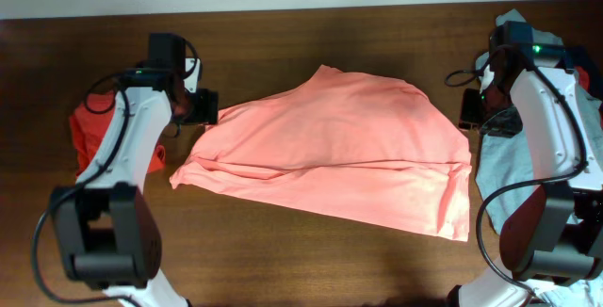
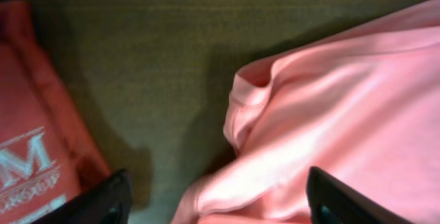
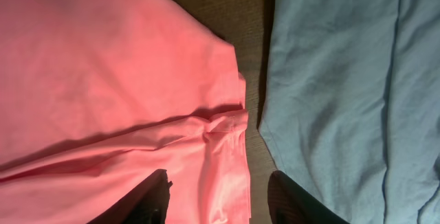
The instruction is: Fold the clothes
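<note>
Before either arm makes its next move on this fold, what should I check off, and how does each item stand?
1. Left gripper open and empty: ok.
2. Right gripper open and empty: ok.
3. Left fingers straddle the salmon top at its edge: ok.
4. Right fingers clear of the grey-blue garment: not ok, one finger is over its edge.
5. Red shirt apart from the top: ok, bare table between them.
6. Top lying flat: not ok, creases run across it.

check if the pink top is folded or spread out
Mostly spread, with one rough fold: the pink top lies wide across the table, an upper layer doubled over along a crease through its middle.
</note>
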Robot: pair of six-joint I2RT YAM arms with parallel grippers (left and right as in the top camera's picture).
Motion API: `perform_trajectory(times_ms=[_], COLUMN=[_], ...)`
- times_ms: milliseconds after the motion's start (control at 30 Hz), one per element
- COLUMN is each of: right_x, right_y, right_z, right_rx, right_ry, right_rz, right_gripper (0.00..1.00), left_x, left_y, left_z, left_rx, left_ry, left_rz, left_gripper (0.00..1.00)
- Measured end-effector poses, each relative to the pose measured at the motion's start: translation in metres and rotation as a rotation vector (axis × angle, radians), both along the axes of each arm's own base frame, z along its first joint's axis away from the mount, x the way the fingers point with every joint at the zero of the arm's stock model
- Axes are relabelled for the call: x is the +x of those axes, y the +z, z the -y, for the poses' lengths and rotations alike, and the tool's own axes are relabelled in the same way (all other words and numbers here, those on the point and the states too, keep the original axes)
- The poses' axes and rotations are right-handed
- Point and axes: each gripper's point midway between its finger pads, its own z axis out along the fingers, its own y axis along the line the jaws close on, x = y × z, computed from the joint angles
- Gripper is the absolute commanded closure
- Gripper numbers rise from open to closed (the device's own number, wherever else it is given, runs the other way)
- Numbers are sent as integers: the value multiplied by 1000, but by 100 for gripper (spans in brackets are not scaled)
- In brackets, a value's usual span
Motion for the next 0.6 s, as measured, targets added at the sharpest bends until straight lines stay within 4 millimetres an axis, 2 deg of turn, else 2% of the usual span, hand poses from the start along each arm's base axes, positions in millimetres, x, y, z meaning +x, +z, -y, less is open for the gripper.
perform_trajectory(times_ms=[100, 400, 600], right_x=[-1, -1, -1], right_y=[0, 0, 0], right_z=[-1, -1, -1], right_rx=[3, 4, 4], right_ry=[2, 4, 4], right_rz=[-2, -6, -6], right_gripper=[50, 50, 51], left_x=[9, 30, 35], left_y=[-16, -39, -59], left_z=[2, 11, 16], left_rx=[-5, -44, -71], left_ry=[-13, -51, -65], left_rz=[-2, 29, 16], left_gripper=[30, 33, 46])
